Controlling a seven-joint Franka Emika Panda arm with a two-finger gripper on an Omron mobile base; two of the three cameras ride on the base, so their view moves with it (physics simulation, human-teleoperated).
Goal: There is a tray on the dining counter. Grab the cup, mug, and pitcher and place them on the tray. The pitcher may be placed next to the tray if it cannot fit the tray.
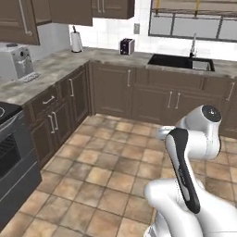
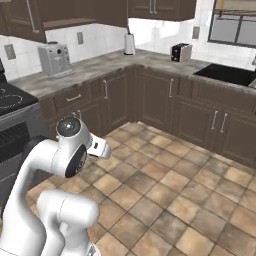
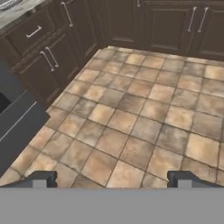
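Note:
My gripper (image 3: pixel 111 179) is open, its two dark fingertips (image 3: pixel 40 179) standing wide apart with nothing between them. It hangs over the brown tiled floor (image 3: pixel 131 118) and looks toward dark lower cabinets (image 3: pixel 52 57). The white arm (image 1: pixel 185 171) is folded close above the base, and it also rises at the lower left of the right base view (image 2: pixel 70 150). The tray, the dining counter, the cup, the mug and the pitcher are out of view.
An L-shaped stone counter (image 1: pixel 55 69) over dark cabinets runs along the left and the back. On it stand a coffee machine (image 1: pixel 17 62), a paper towel roll (image 1: pixel 76 41) and a toaster (image 1: pixel 127 46), beside a sink (image 1: pixel 180 61). An oven (image 1: pixel 11 157) is at the left. Open tiled floor (image 1: pixel 106 162) lies ahead.

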